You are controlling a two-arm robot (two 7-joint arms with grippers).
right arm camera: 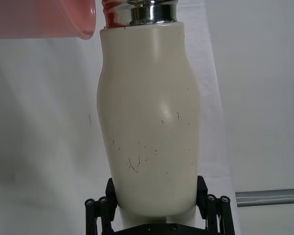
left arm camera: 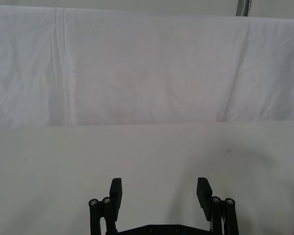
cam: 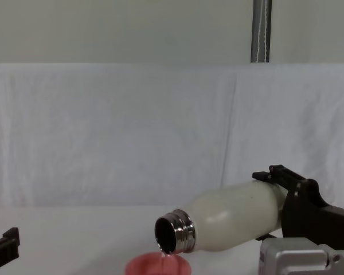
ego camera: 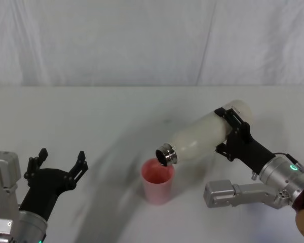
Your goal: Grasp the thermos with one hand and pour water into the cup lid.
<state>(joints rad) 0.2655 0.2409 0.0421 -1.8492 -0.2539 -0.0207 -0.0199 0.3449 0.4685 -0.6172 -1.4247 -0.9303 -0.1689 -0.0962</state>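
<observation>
While the right gripper (ego camera: 232,132) clamped the thermos (ego camera: 205,135) near its base, pour was under way: bottle tilted steeply, steel neck (ego camera: 165,155) just above the pink cup lid (ego camera: 157,180) on the white bench (ego camera: 91,116). Judgement: keep the mouth centred over the rim and raise the tilt slowly, or water overshoots the small cup. Chest view showed a thin stream at the mouth. Thermos body extended out from that gripper toward the cup. Left gripper (ego camera: 61,163) sat idle, jaws apart, near-left.
</observation>
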